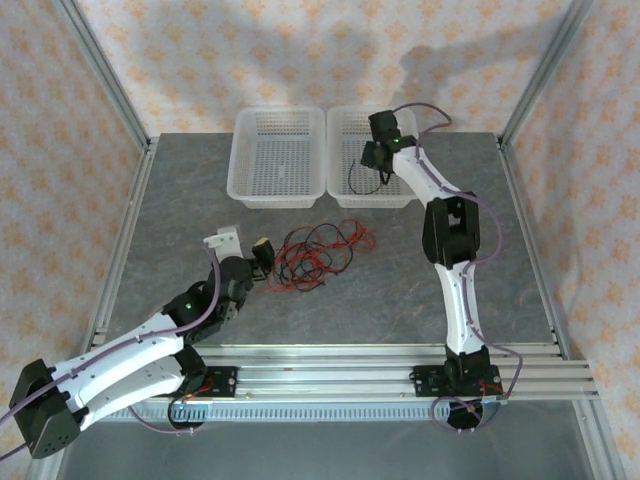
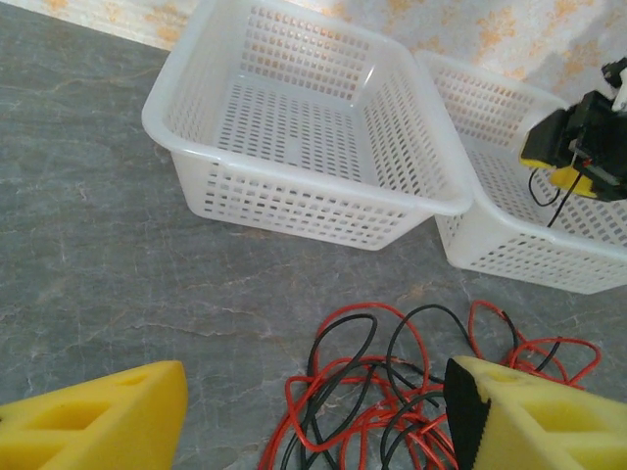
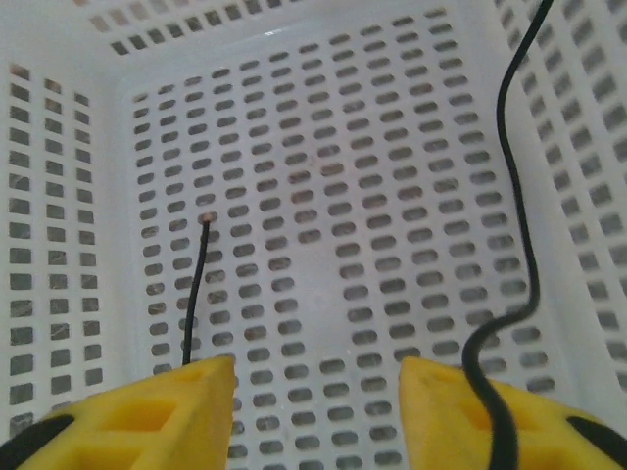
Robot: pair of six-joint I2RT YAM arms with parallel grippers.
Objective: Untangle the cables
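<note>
Left claw (image 1: 262,252), spread wide and empty, sits just beside the tangled cables (image 1: 318,255); right claw (image 1: 375,165), likewise parted, stands well beyond them.

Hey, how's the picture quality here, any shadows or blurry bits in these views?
Top external: arm shadows fall soft on the patterned back wall, and the table is evenly lit. Left wrist: the yellow fingers up close look soft, while the red and black cables are sharp. Right wrist: the basket mesh is slightly blurred.
</note>
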